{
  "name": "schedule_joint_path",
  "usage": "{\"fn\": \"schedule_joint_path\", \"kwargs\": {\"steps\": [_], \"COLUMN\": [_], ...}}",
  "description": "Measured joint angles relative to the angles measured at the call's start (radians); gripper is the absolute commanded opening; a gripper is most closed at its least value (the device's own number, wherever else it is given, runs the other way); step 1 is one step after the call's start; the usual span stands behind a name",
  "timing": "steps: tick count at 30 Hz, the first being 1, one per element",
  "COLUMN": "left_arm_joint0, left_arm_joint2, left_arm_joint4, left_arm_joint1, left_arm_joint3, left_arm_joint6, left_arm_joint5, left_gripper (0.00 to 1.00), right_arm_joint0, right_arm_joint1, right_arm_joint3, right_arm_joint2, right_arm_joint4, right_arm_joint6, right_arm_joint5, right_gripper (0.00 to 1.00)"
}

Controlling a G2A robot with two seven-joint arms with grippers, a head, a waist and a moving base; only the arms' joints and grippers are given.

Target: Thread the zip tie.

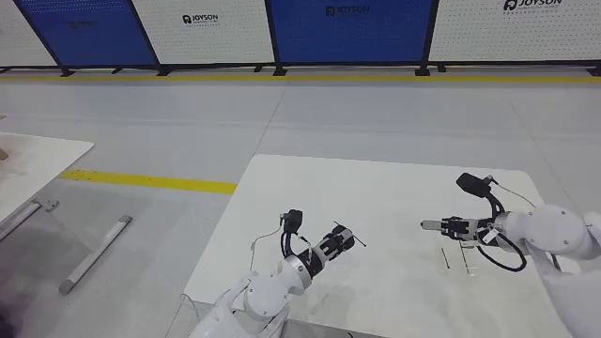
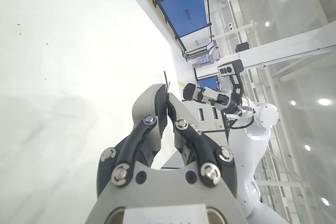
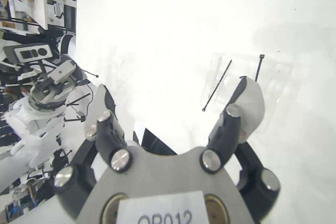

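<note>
1. A thin black zip tie (image 2: 166, 81) is pinched in the left gripper (image 2: 167, 94). The gripper's fingers are pressed together on it, and a short end sticks out past the fingertips.
2. The left gripper holds it above a white table (image 1: 376, 188).
3. The right gripper (image 3: 176, 93) hangs over the same table, well apart from the left one. Its fingers are spread wide and hold nothing.
4. Near the right gripper, a spare tie (image 3: 218, 84) and a second spare tie (image 3: 259, 67) lie flat, side by side, on a clear sheet (image 3: 283, 72).

Thin black zip tie (image 2: 166, 81), pinched in left claw (image 2: 167, 95)
</note>
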Motion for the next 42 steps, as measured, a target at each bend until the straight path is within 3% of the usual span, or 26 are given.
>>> {"fn": "schedule_joint_path", "kwargs": {"steps": [12, 16, 20, 24, 34, 39, 42], "left_arm_joint0": [0.0, 0.0, 0.0, 0.0, 0.0, 0.0, 0.0], "left_arm_joint2": [0.0, 0.0, 0.0, 0.0, 0.0, 0.0, 0.0], "left_arm_joint4": [0.0, 0.0, 0.0, 0.0, 0.0, 0.0, 0.0], "left_arm_joint1": [0.0, 0.0, 0.0, 0.0, 0.0, 0.0, 0.0], "left_arm_joint3": [0.0, 0.0, 0.0, 0.0, 0.0, 0.0, 0.0], "left_arm_joint6": [0.0, 0.0, 0.0, 0.0, 0.0, 0.0, 0.0], "left_arm_joint5": [0.0, 0.0, 0.0, 0.0, 0.0, 0.0, 0.0], "left_gripper": [0.0, 0.0, 0.0, 0.0, 0.0, 0.0, 0.0], "right_arm_joint0": [-0.008, 0.003, 0.026, 0.085, 0.083, 0.086, 0.124], "right_arm_joint1": [0.002, 0.013, 0.025, 0.033, 0.034, 0.04, 0.044], "right_arm_joint3": [0.008, 0.032, 0.048, 0.106, 0.107, 0.1, 0.122], "right_arm_joint2": [0.002, 0.036, 0.05, -0.05, -0.053, -0.096, -0.158], "right_arm_joint4": [-0.019, 0.0, -0.032, -0.109, -0.106, -0.137, -0.148], "right_arm_joint6": [-0.013, 0.023, 0.096, 0.11, 0.107, 0.109, 0.11], "right_arm_joint5": [-0.012, -0.058, -0.062, -0.06, -0.059, -0.155, -0.15], "right_gripper": [1.0, 1.0, 1.0, 1.0, 1.0, 1.0, 1.0]}}
